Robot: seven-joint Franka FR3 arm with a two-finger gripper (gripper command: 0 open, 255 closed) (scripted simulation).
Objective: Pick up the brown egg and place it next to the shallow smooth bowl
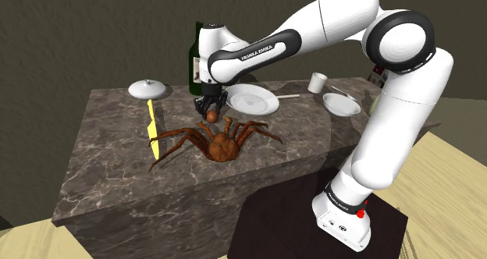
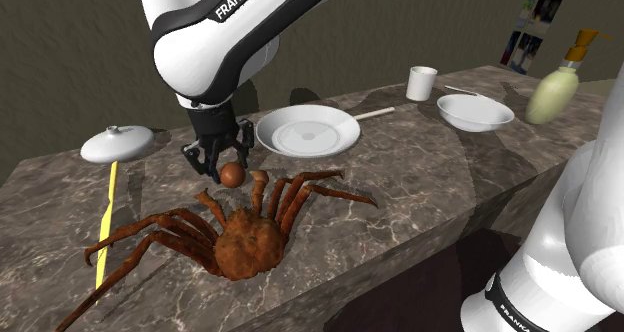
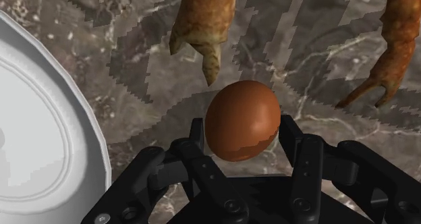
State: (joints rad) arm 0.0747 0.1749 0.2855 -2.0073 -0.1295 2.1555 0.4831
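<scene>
Plainly lettered "FRANKA EMIKA", the arm [image 1: 328, 23] — its gripper [image 3: 243, 130] clasping the brown egg [image 3: 243, 115] — hangs beside the crab [image 1: 222, 147].

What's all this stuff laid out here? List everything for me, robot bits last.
brown egg: 1, brown, clasped between the gripper's fingers, beside the wide dish
crab: 1, reddish brown, middle of the counter
wide shallow dish: 1, white, behind the crab
pale stick: 1, off-white, at the dish's edge
small bowl: 1, white, towards the second exterior view's right
cup: 1, white, near the small bowl
domed lid: 1, white, counter's far left
yellow utensil: 1, thin, near the lid
bottle: 1, dark green, behind the arm
pump dispenser: 1, pale green, yellow top
counter: 1, dark marbled
stand: 1, dark box
arm: 1, white
gripper: 1, black
</scene>
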